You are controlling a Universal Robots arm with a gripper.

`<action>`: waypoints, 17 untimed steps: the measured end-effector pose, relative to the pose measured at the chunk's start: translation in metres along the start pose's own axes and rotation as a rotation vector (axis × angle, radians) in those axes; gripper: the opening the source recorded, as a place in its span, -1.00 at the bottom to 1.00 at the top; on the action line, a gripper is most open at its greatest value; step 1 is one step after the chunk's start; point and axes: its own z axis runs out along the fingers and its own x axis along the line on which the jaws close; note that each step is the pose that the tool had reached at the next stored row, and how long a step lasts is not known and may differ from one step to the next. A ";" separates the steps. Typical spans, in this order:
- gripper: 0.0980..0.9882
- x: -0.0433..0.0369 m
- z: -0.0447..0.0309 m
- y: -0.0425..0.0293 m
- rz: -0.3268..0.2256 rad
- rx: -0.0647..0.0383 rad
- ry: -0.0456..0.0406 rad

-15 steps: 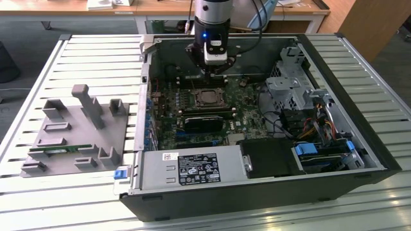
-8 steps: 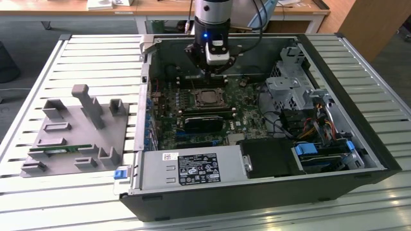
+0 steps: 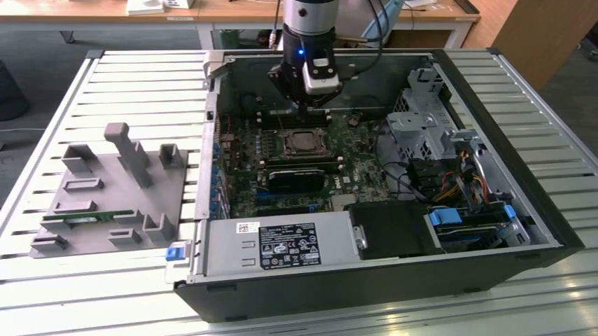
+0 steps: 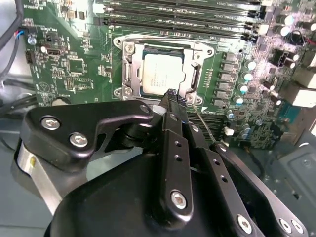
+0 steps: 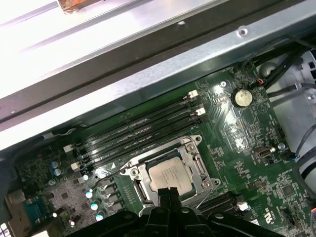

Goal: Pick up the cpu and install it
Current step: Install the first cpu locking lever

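Black jointed links of the gripper [image 4: 171, 94] sit closest to the lens in the second wrist view, matte metal studded with bright screw heads, its two narrow fingertips pressed together with nothing between them, so the claw is clenched on air. Just past those tips, the cpu [image 4: 163, 74] lies flat in its socket [image 4: 129, 64], a square chip with a dull silver top framed by a shiny steel bracket. In the first wrist view the cpu [image 5: 171, 177] sits the same way, with long black memory slots [image 5: 133, 136] running parallel beside it across the glossy green motherboard [image 5: 237, 143], and a round silver coin battery [image 5: 241, 97] nearby.

In the exterior view the gripper [image 3: 309, 110] hangs above the open computer case [image 3: 374, 287], a black box lying on its side, with the cpu [image 3: 302, 142] at about 6 o'clock from the tips. A grey moulded fixture [image 3: 112, 189] with upright pegs lies at 9 o'clock from the case, close beside it. Both rest on a table [image 3: 140, 77] of ribbed aluminium slats. Wooden desks [image 3: 243, 10] stand behind at 12 o'clock.
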 end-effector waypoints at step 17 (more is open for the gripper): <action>-0.98 0.0000 0.0002 0.0000 -0.238 -0.003 0.0019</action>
